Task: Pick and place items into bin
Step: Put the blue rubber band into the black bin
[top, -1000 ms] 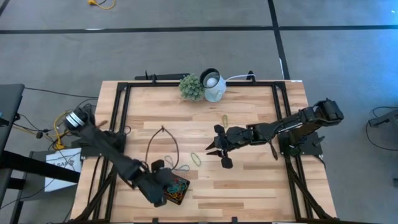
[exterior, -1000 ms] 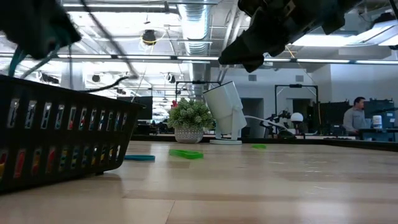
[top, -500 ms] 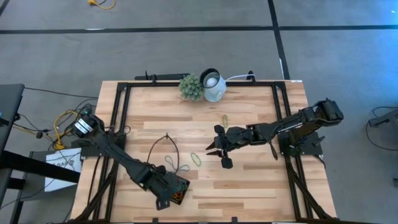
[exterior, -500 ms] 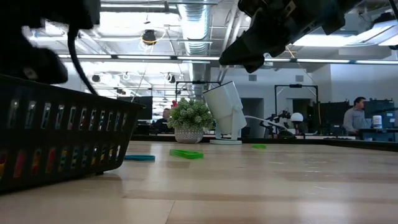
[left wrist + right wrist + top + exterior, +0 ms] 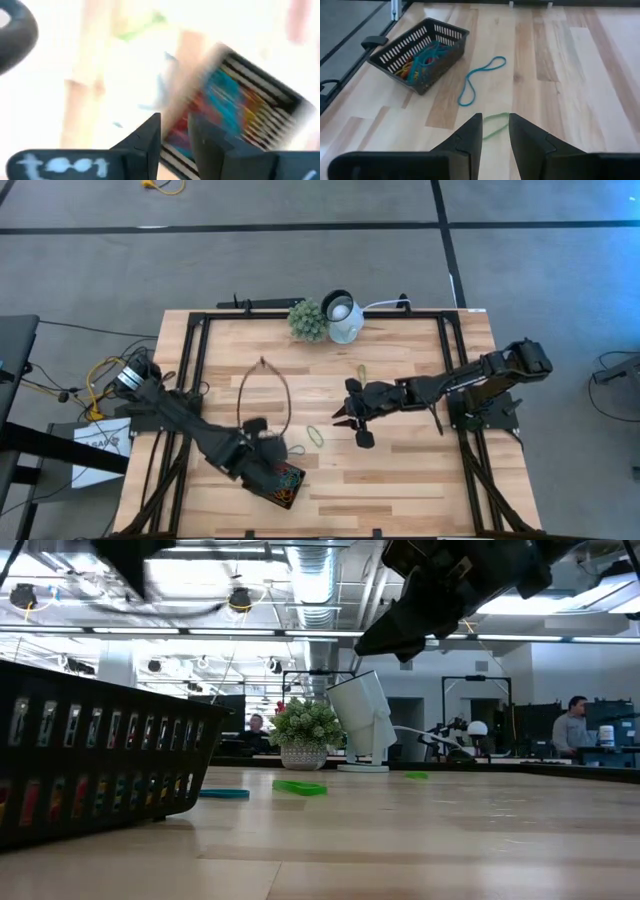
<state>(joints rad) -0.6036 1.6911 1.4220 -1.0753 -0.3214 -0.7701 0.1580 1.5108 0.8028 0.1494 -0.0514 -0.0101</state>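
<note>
Toward seven o'clock on the desk (image 5: 400, 470), the bin (image 5: 283, 483) sits near the front edge with a tangle of coloured bands already inside it, red, orange, yellow and blue showing through its slotted black walls. Over it, slightly toward its ten o'clock, hangs the left end effector (image 5: 258, 452); its wrist view is smeared, but the two dark fingers (image 5: 150, 131) stand a little apart with nothing pinched between them, the bin just beyond. Near the centre of the desk, the right end effector (image 5: 352, 420) hovers with its fingers likewise slightly spread and empty. Directly beyond them lies a green band (image 5: 496, 124) flat on the wood, and between that and the bin lies a blue band (image 5: 479, 80) in a long narrow loop. A further yellowish band (image 5: 362, 372) rests at about twelve o'clock from the right end effector, well apart from the bin. These loops look nearly weightless, limp and flat against the surface, so I would judge they are best taken with the fingertips pressed down to the wood astride one strand and closed there; a pinch in mid-air would likely miss. Being rubbery, a band may stretch, cling to a fingertip on release, or snag the basket's slotted wall.
</note>
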